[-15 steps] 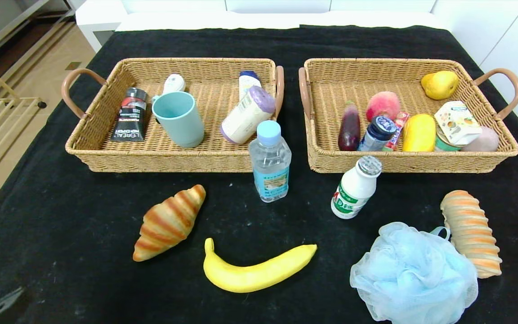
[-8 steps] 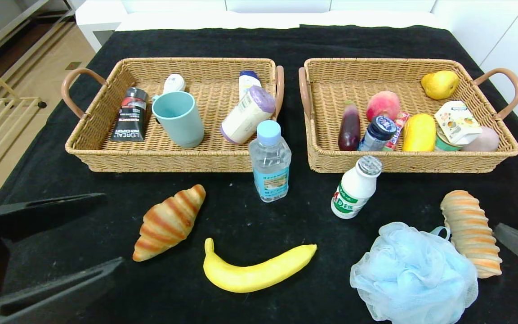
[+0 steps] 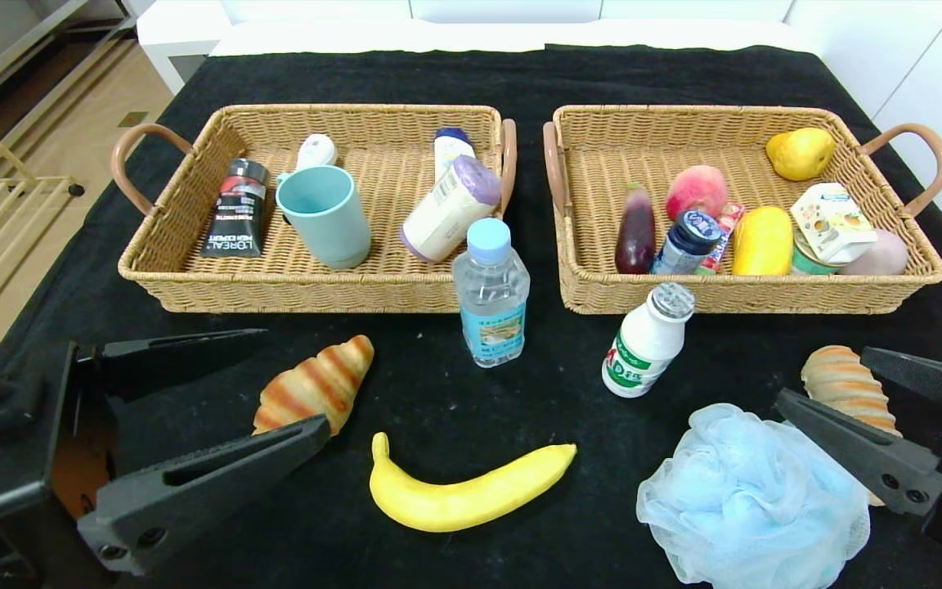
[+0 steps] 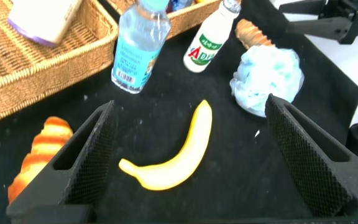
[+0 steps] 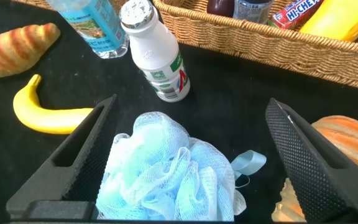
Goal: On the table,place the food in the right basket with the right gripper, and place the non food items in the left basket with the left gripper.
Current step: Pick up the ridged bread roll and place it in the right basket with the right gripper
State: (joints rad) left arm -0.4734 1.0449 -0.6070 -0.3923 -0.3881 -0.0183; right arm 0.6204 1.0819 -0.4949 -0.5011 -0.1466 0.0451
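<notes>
Nearest, the left gripper [image 3: 275, 393] hangs low over the table [image 3: 438, 74] with jaws spread wide and empty, its tips by the croissant [image 3: 320, 384]. On the other side the right gripper [image 3: 835, 380] is also wide apart and holding nothing, facing the blue bath pouf just beside the striped bread roll [image 3: 839, 380]. Between the two arms lies the banana [image 3: 463, 491]. A little farther back stand the water bottle [image 3: 491, 294] and the white drink bottle [image 3: 647, 343], both upright. Beyond them, the left basket [image 3: 307, 290] holds a teal cup [image 3: 325, 217] and toiletries. The right basket [image 3: 749, 294] holds a peach [image 3: 696, 190] and other food.
</notes>
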